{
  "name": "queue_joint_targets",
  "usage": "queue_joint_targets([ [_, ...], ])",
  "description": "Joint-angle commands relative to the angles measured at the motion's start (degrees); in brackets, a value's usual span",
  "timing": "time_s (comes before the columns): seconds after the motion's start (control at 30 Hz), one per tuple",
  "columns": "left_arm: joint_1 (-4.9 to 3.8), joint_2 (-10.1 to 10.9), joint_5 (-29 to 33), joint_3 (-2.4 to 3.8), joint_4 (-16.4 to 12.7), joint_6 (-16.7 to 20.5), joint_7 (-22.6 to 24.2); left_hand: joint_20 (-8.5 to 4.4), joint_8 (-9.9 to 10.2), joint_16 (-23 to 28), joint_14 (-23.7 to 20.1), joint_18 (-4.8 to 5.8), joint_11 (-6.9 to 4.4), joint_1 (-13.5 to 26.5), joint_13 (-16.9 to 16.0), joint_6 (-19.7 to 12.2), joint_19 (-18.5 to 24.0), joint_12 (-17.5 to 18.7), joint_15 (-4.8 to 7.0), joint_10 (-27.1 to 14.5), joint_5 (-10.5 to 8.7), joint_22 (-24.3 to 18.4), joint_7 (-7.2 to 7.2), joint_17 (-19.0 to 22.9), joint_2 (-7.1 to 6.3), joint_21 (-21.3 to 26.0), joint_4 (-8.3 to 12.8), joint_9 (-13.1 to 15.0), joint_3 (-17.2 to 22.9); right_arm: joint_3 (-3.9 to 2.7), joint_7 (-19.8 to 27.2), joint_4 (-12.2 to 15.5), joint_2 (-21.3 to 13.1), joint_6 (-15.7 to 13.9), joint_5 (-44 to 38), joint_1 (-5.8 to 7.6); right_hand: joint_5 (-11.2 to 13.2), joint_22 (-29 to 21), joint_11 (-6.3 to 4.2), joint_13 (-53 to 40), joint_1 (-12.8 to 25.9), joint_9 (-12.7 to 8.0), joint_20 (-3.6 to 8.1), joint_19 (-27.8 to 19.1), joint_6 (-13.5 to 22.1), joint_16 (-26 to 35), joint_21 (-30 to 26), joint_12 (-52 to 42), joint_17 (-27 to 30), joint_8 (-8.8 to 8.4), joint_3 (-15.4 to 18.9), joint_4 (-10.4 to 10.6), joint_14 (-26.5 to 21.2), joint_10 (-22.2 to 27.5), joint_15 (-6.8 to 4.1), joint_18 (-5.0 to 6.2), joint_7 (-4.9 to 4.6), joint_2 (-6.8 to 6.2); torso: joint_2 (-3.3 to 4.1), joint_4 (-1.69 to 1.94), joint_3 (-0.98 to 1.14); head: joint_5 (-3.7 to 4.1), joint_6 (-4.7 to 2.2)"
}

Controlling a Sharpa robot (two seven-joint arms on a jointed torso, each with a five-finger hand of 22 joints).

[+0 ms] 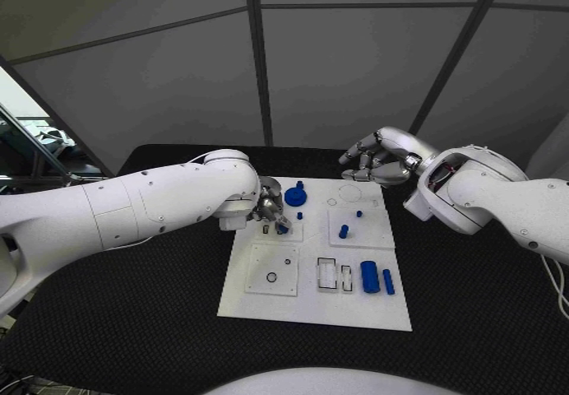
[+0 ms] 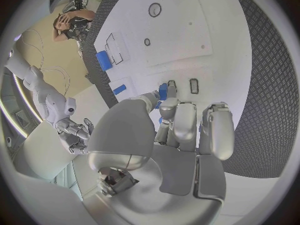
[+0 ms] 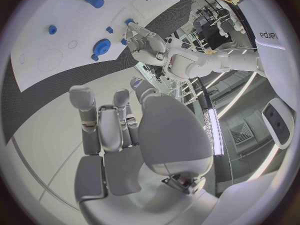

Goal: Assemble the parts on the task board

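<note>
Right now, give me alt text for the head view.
The left hand pinches a small blue part at the white task board, while the right hand hovers curled beyond its far edge. More blue parts lie across it.

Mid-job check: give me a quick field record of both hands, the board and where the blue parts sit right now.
left hand: low over the task board's far left area, fingers at a small blue part; a firm hold cannot be confirmed
right hand: above the far edge of the board, fingers curled, holding nothing
task board: flat at the table's middle
blue gear: far left area
blue cylinder: lying near right
</note>
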State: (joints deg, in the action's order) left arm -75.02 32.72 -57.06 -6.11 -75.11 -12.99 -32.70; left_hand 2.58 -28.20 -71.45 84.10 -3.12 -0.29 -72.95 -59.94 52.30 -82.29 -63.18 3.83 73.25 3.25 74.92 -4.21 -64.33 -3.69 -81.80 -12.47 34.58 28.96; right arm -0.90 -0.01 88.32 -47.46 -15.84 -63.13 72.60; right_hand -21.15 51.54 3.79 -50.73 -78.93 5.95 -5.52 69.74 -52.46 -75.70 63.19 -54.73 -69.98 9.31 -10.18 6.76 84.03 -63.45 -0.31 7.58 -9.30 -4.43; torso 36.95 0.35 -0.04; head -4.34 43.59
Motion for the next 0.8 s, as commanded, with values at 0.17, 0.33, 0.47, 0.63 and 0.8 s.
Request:
queue_joint_targets([
  [0.17,-0.02,1.84,1.64,0.08,-2.23,3.96,-1.17,-0.08,-1.35,0.28,0.45,0.02,-0.07,3.45,2.12,-0.66,0.21,2.16,0.07,-0.44,-0.24,1.96,0.17,-0.12,-0.42,0.05,9.78,2.21,12.52,-0.05,0.09,-0.59,0.19,0.65,-0.27,0.14,0.47,-0.64,-0.02,1.12,0.60,-0.14,0.01,-0.17,0.33,0.42,-0.85,0.99,-0.01,0.28,-0.18,0.46,1.50,0.11,-0.37,0.07,0.30,-0.65,-0.07,0.17,0.00,-0.49,-0.03],
  [0.33,-0.01,3.76,0.80,0.14,-4.37,7.13,-1.78,-0.11,-1.93,0.27,0.47,0.03,-0.11,4.58,2.66,-0.97,0.18,2.67,0.11,-0.45,-0.26,2.06,0.21,-0.18,-0.77,0.06,10.59,3.17,14.18,-0.05,-0.03,-1.06,0.18,0.54,-0.57,0.14,0.60,-0.66,-0.02,1.35,0.64,-0.14,0.02,-0.17,0.33,0.53,-0.88,1.15,0.11,0.29,-0.17,0.52,1.47,0.16,-0.37,0.07,0.31,-0.67,-0.11,0.24,0.08,-0.67,-0.13],
  [0.47,0.19,5.02,-1.95,0.13,-6.21,11.29,-1.74,-0.20,-2.65,0.25,0.49,0.14,-0.24,5.50,3.26,-1.00,-0.18,3.18,0.22,-0.37,-0.19,2.66,0.32,-0.25,-1.61,-0.26,11.72,4.13,16.29,-0.05,-0.09,-1.40,0.23,0.49,-0.75,0.14,0.65,-0.74,-0.03,1.54,0.68,-0.14,0.02,-0.21,0.33,0.60,-0.95,1.30,0.20,0.31,-0.16,0.55,1.45,0.24,-0.37,0.09,0.31,-0.69,-0.06,0.28,0.07,-0.65,-0.29],
  [0.63,0.84,5.94,-3.33,0.12,-7.68,14.70,-1.65,-0.31,-3.31,0.22,0.53,0.34,-0.41,6.51,2.46,-0.88,-0.76,2.26,0.35,0.54,0.03,3.59,0.49,-0.32,-2.25,-0.83,12.38,4.90,17.96,-0.06,-0.11,-1.49,0.18,0.49,-0.92,0.14,0.66,-0.74,-0.03,1.56,0.69,-0.14,0.02,-0.21,0.32,0.61,-0.95,1.31,0.19,0.31,-0.16,0.56,1.45,0.25,-0.37,0.09,0.31,-0.69,-0.05,0.38,0.09,-0.74,-0.34],
  [0.8,2.39,7.00,-5.37,0.11,-9.59,18.75,-1.69,-0.45,-4.19,0.25,0.54,0.42,-0.58,7.81,2.34,-0.98,-1.00,1.79,0.50,0.94,0.08,3.98,0.69,-0.33,-2.63,-1.04,12.68,5.80,19.69,-0.06,-0.14,-1.50,0.02,0.53,-1.49,0.14,0.71,-0.60,-0.04,1.63,0.73,-0.13,0.02,-0.13,0.28,0.49,-0.86,1.34,0.02,0.35,-0.15,0.61,1.50,0.23,-0.37,0.06,0.32,-0.70,0.00,0.41,0.04,-0.72,-0.25],
])
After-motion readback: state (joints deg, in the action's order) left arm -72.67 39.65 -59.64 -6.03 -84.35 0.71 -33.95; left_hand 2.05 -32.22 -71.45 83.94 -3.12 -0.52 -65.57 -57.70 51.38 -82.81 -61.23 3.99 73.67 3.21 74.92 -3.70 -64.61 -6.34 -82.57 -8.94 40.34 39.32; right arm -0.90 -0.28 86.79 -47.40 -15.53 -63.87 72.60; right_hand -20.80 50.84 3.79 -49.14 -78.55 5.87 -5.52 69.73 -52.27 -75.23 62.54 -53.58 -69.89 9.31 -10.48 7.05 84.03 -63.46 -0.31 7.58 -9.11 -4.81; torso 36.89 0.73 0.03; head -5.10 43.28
